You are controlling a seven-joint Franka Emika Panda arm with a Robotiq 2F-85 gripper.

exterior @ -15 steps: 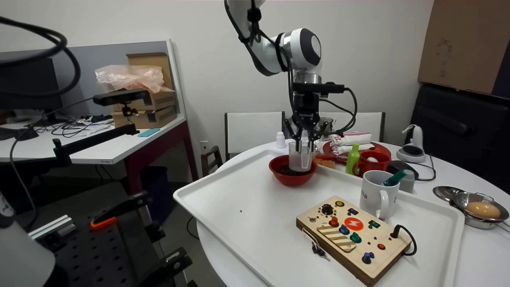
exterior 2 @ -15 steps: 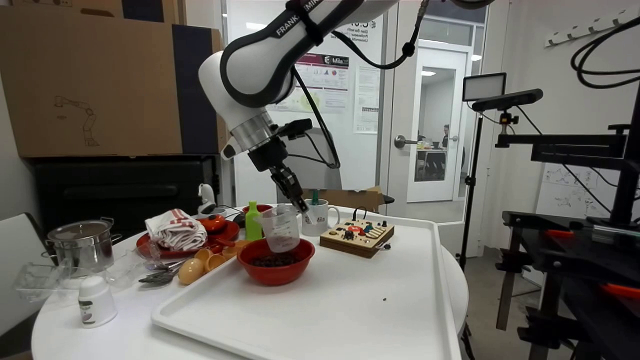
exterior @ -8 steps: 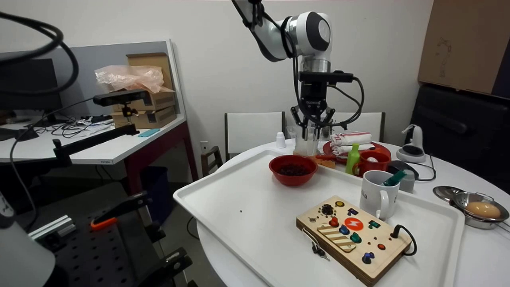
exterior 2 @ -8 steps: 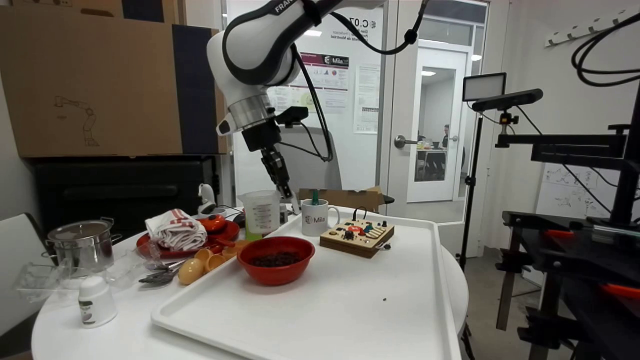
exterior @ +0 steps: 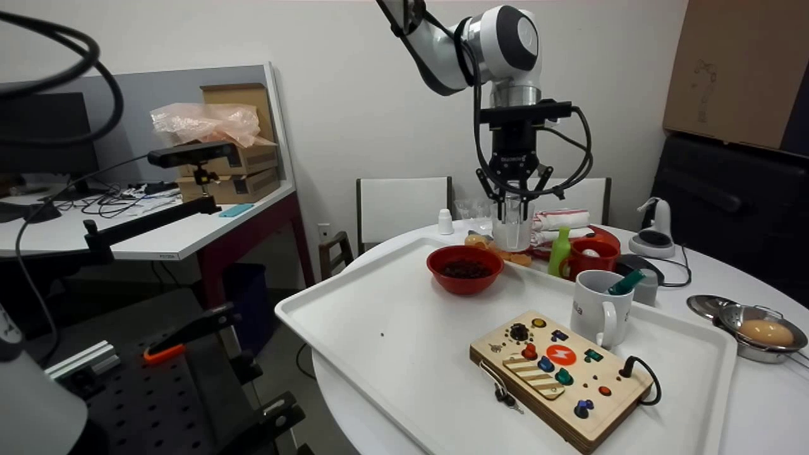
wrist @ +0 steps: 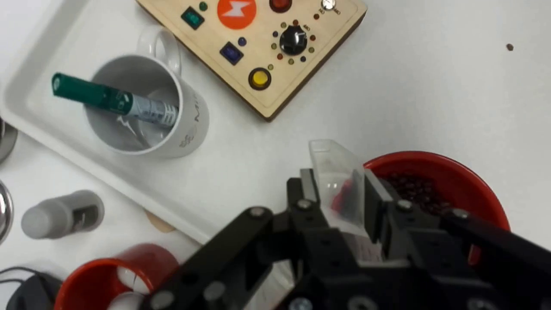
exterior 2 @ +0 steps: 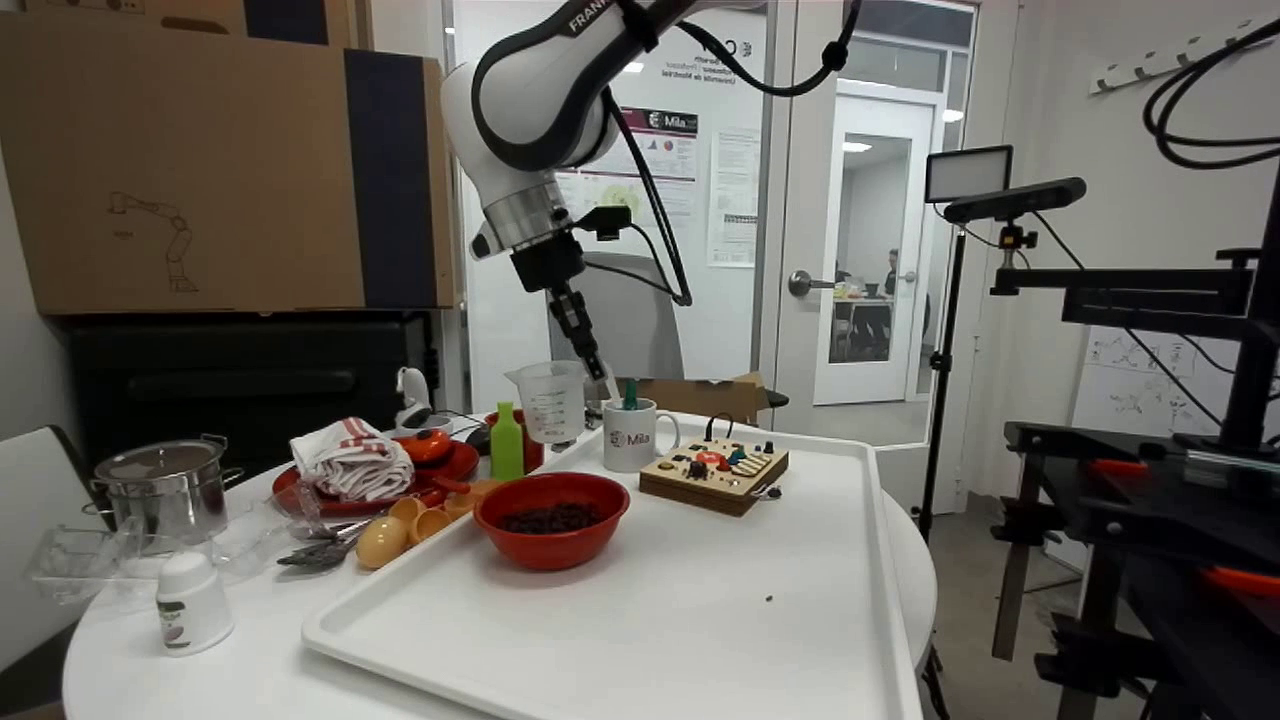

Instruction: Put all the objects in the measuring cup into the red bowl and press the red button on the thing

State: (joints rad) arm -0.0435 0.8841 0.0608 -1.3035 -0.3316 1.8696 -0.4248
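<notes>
My gripper is shut on the handle of the translucent measuring cup and holds it upright in the air near the tray's edge. In the wrist view the cup's handle stands between the fingers. No dark pieces show through the cup's wall in an exterior view. The red bowl sits on the tray beside the cup, with many small dark pieces in it. One dark piece lies alone on the tray. The wooden button board has a red button.
A white mug holding a green marker stands beside the board on the white tray. A green bottle, a red cup, orange shells and a folded towel lie outside the tray's edge.
The arm has lifted the measuring cup out of the red bowl and carried it up and away from it, past the tray's edge. The bowl and board have not moved.
</notes>
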